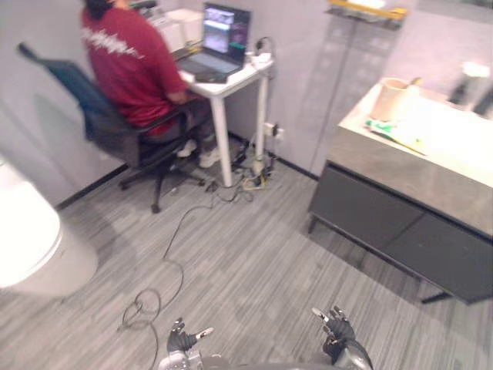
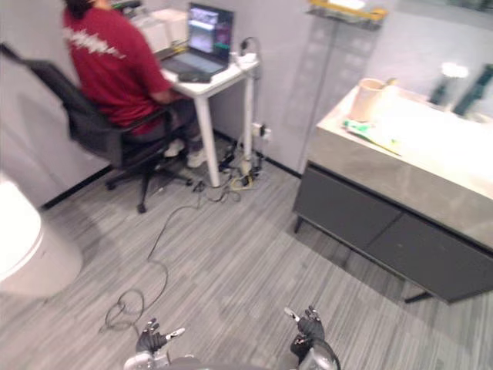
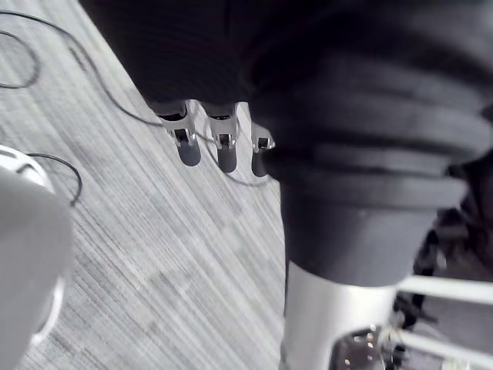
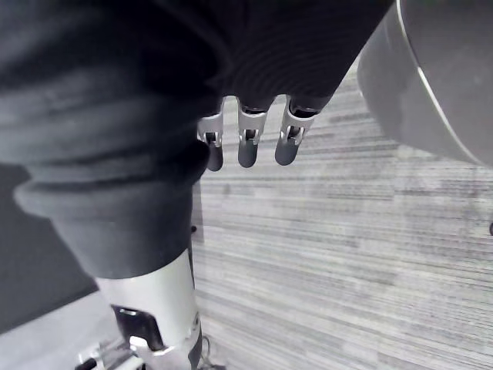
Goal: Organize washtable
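Observation:
The washtable [image 1: 416, 176] stands at the right, a grey stone top over a dark cabinet [image 1: 385, 223]. A beige cup [image 1: 391, 99] with something sticking out of it stands on the top's far left corner. Just in front of the cup lies a flat green and white item [image 1: 394, 135]. A black faucet and a small dark fitting stand blurred at the back right. My left hand [image 1: 182, 339] and right hand [image 1: 337, 330] hang low over the floor, well short of the washtable. Both hold nothing, and their fingers [image 3: 189, 142] [image 4: 246, 146] hang relaxed.
A person in a red shirt [image 1: 127, 62] sits on a black office chair [image 1: 127, 139] at a white desk [image 1: 227, 81] with a laptop [image 1: 219, 42], far left. A power strip with cables [image 1: 250, 179] lies under the desk. A white toilet [image 1: 31, 239] is at the left.

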